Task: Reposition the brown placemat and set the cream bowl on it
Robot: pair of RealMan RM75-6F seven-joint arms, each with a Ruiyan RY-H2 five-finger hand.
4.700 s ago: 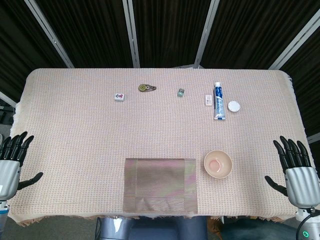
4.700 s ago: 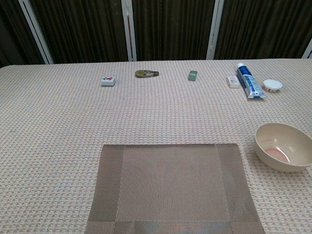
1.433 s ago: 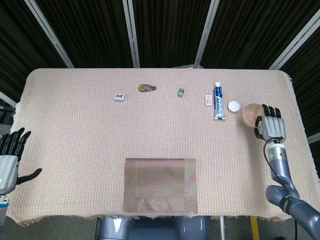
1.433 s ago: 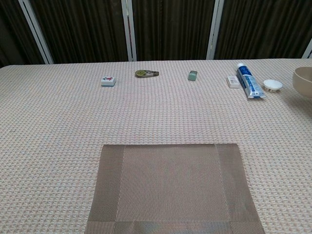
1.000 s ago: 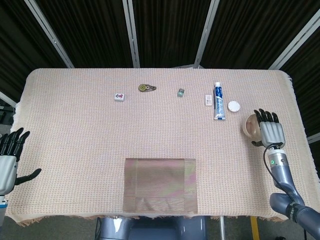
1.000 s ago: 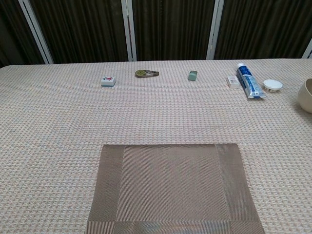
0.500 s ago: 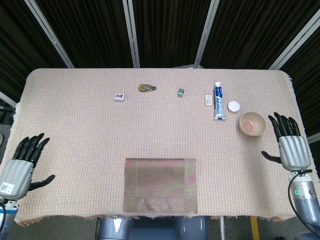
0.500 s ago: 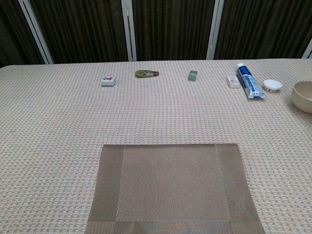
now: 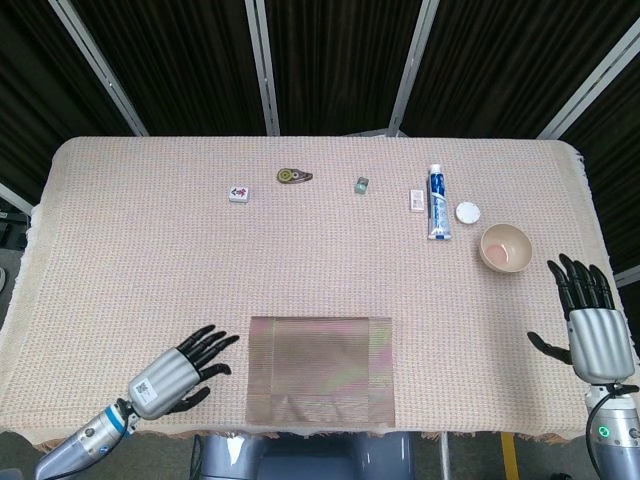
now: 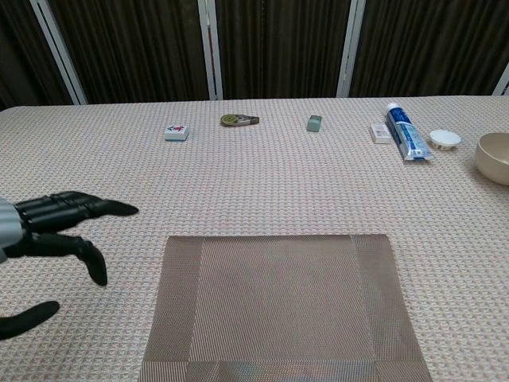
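Note:
The brown placemat (image 9: pixel 320 369) (image 10: pixel 285 306) lies flat at the table's near edge, in the middle. The cream bowl (image 9: pixel 504 247) (image 10: pixel 494 157) stands upright on the tablecloth at the far right, beside a white lid. My left hand (image 9: pixel 184 370) (image 10: pixel 56 225) hovers open just left of the placemat, its fingers pointing toward the mat's left edge without touching it. My right hand (image 9: pixel 587 325) is open with its fingers spread, near the table's right edge and nearer than the bowl, apart from it; the chest view does not show this hand.
Along the far side lie a mahjong tile (image 9: pixel 239 193), a tape dispenser (image 9: pixel 294 176), a small green block (image 9: pixel 361 184), a white eraser (image 9: pixel 417 201), a toothpaste tube (image 9: pixel 438 203) and a white lid (image 9: pixel 467 212). A woven cloth (image 9: pixel 150 270) covers the table.
My left hand swung in from the table's left edge to just beside the placemat. My right hand drew back a little from the bowl, which stays where it was set down.

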